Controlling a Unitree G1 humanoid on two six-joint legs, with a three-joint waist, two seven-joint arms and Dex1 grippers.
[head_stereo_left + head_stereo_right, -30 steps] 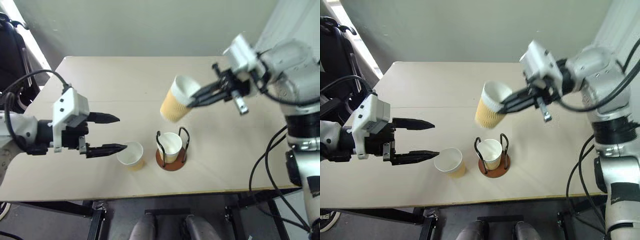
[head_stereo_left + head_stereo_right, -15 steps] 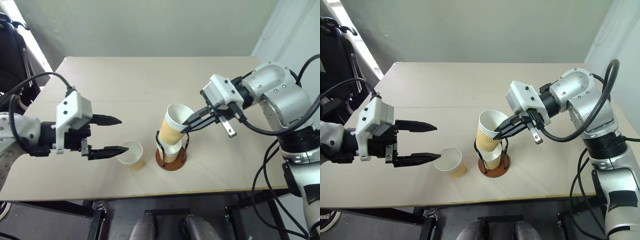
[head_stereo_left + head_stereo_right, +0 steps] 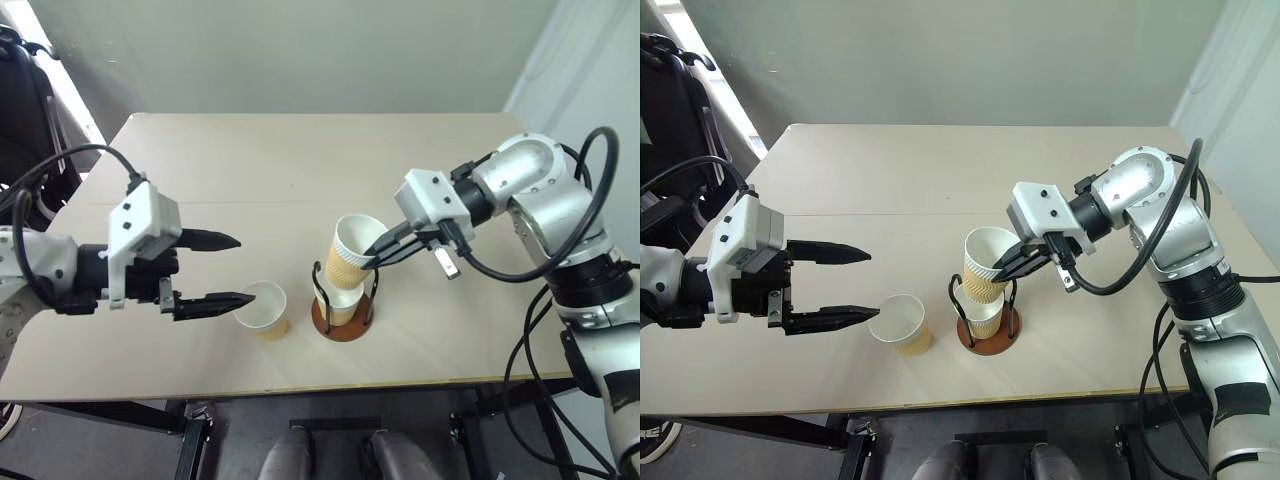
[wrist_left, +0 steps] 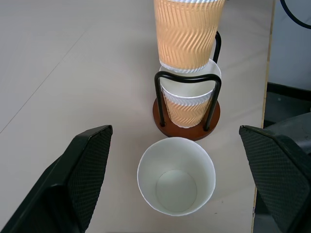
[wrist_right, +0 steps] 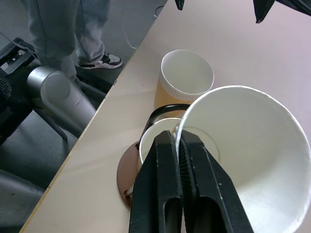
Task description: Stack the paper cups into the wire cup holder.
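The right gripper (image 3: pixel 1012 263), pinched shut on the rim of a paper cup (image 3: pixel 986 265), had brought it down from high above the table (image 3: pixel 250 160) until its bottom sat in the mouth of the cup (image 4: pixel 188 103) already standing in the wire cup holder (image 3: pixel 343 305), but the second cup was not yet nested, and tilted. To the left, the left gripper (image 3: pixel 222 270) hung wide open and empty beside the third cup (image 3: pixel 262 308), which stood just left of the holder with nothing blocking it.

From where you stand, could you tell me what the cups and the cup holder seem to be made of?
The cups look like paper: matte yellow-tan walls with wavy embossed ribs, plain white inside, rolled white rim. The cup holder has a smooth reddish-brown disc base, perhaps wood or plastic, and thin glossy black loops that look like bent metal wire.
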